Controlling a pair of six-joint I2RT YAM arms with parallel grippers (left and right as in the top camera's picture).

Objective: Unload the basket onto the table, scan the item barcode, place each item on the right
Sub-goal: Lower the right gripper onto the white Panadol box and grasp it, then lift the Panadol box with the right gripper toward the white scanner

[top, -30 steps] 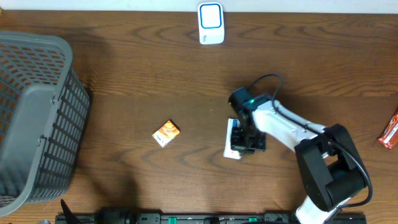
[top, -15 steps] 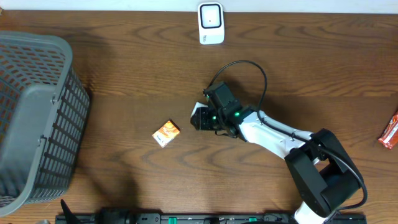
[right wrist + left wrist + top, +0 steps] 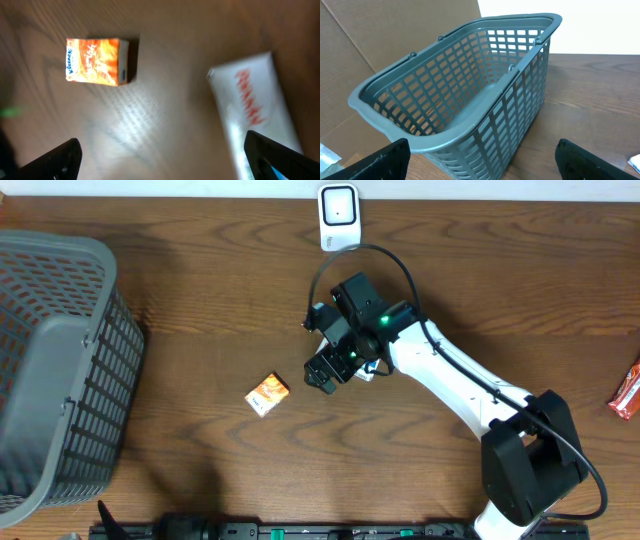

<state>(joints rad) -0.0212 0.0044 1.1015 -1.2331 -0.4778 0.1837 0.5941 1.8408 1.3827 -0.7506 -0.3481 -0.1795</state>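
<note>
1. My right gripper point(image 3: 322, 372) clamped the white packet point(image 3: 252, 107) a second ago, lower on the table point(image 3: 200, 290). It has since swung up and left and sprung fully open; its jaws now stand wide apart with nothing between them.
2. The packet is out of the grip. The right wrist view shows it, red lettering up, on the wood just right of the open jaws. From overhead the arm hides most of it, so I can't place it exactly.
3. The wrist picture is blurred, so I can't say whether the packet has settled.
4. The scanner point(image 3: 339, 217) sits at the far edge, well apart from the gripper. I judge no scan is possible like this, because the packet is not held up to the scanner face.
5. The orange pack point(image 3: 267, 394) lies untouched, near the gripper's left.
6. My left gripper point(image 3: 484, 150) is wide open and empty, facing the basket point(image 3: 445, 115).
7. Next I'd expect to regrasp the packet, checking first which side carries the barcode.
</note>
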